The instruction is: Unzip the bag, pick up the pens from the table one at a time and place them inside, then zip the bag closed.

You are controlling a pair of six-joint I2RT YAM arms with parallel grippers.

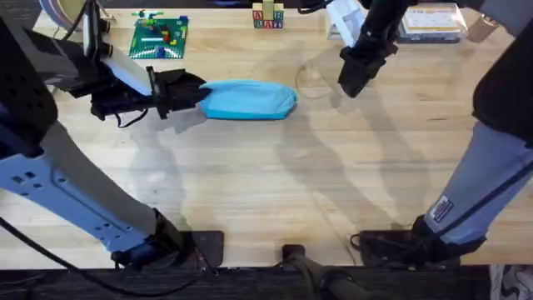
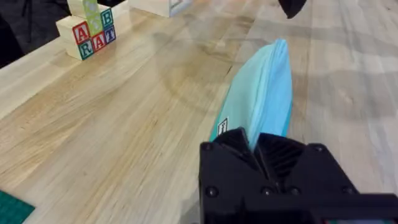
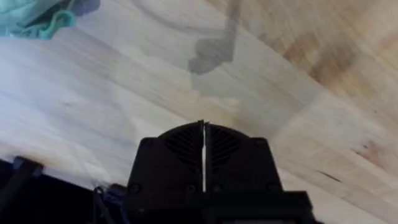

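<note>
Beyond bag (image 2: 261, 93), lettered blocks (image 2: 87, 28).

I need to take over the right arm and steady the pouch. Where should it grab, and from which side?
Judging from the overhead view, take the free right end of the blue pouch. The left gripper already clamps the left end, and the pouch lies lengthwise across the table. The right gripper, fingers shut, sits apart to the pouch's right: open, then come in from that side, pinching across the tapered tip.
</note>
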